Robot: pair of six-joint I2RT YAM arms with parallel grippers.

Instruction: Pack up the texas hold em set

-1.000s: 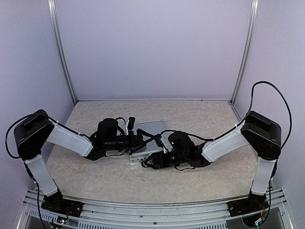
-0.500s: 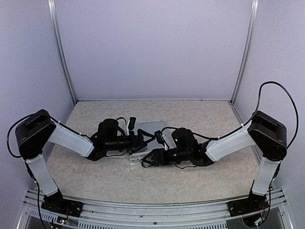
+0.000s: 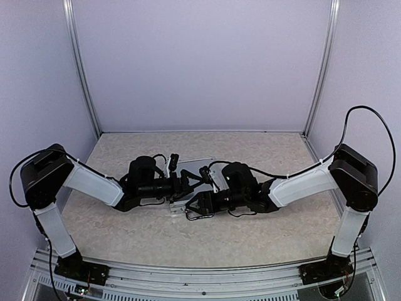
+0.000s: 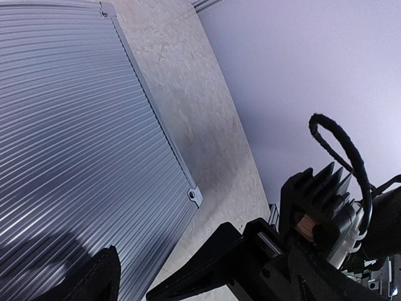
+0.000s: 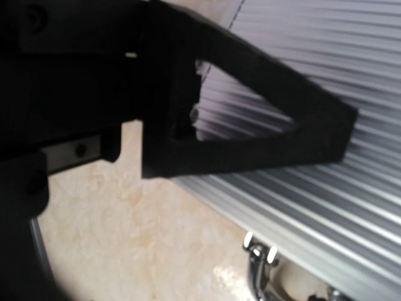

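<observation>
Two arms bolted to the rail (image 3: 200,279) at the near edge of the marbled table (image 3: 125,232) reach inward and meet at mid-table; nearest, the right gripper (image 3: 195,208) sits low at the front edge of the closed silver aluminium briefcase (image 3: 199,165), jaws parted and clasping nothing; one black triangular finger (image 5: 263,138) lies across the ribbed lid, close to a shiny metal handle mount (image 5: 258,251), though whether it touches the lid cannot be told; the briefcase lies flat on the table between the two wrists, lid shut, its ribbed surface and a riveted corner fitting (image 4: 195,196) filling the left wrist view; just beyond, the left gripper (image 3: 195,177) comes in over the lid from the left, jaws spread wide, released and gripping nothing; the right arm's black body and looped cable (image 4: 358,166) face it; behind, the tabletop runs to pale lilac walls (image 3: 200,63) framed by aluminium posts (image 3: 81,69).
</observation>
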